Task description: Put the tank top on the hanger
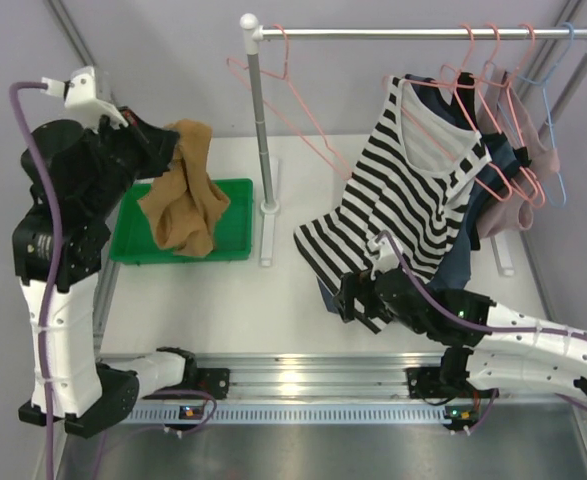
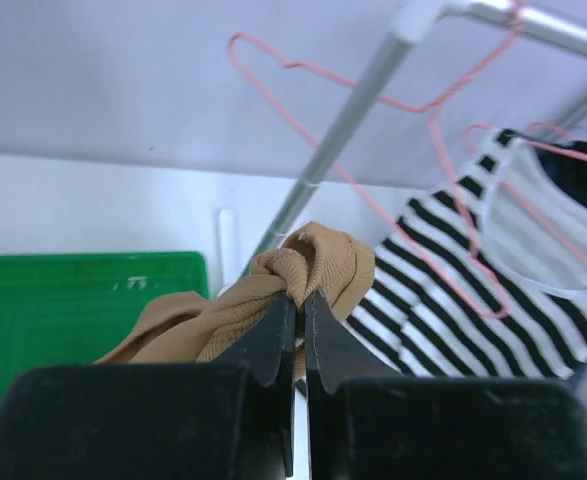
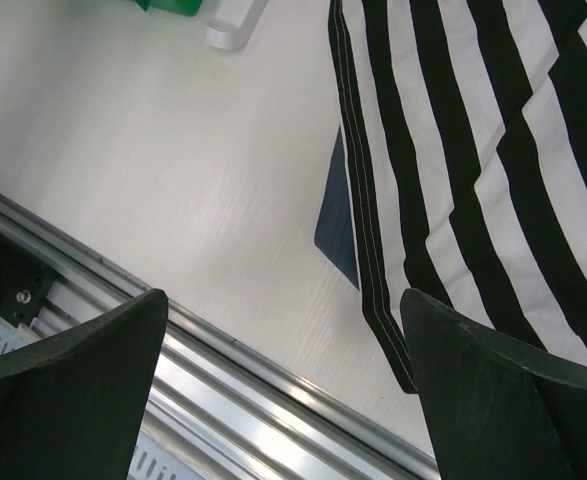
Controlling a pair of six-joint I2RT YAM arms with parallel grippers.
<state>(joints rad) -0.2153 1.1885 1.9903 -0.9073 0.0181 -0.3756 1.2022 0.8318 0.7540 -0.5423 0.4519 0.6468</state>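
Clamped together on a bunched fold of the tank top [image 2: 308, 265], the left jaws pinch the tan fabric right at their tips. From that grip the garment hangs down in a crumpled twist above the green tray [image 1: 235, 215]; whether its lower end touches the tray cannot be told. The left arm [image 1: 58, 240] stands raised at the left side of the white surface [image 1: 233, 300].

Wide apart and holding nothing, the right jaws hover low over the surface, just beside the hem of the striped top [image 3: 493, 150]. A navy corner [image 3: 338, 225] peeks out from under that hem.

To the right of the tank top rises the rack post [image 1: 260, 130], and just past it the hanger [image 1: 283, 95], bare pink wire, hooks over the left end of the rail [image 1: 393, 33] and hangs slanted. It is apart from the tank top, with the post between them. The striped top hangs further right on the rail, with more garments and a blue hanger [image 1: 553, 130] crowded behind it.
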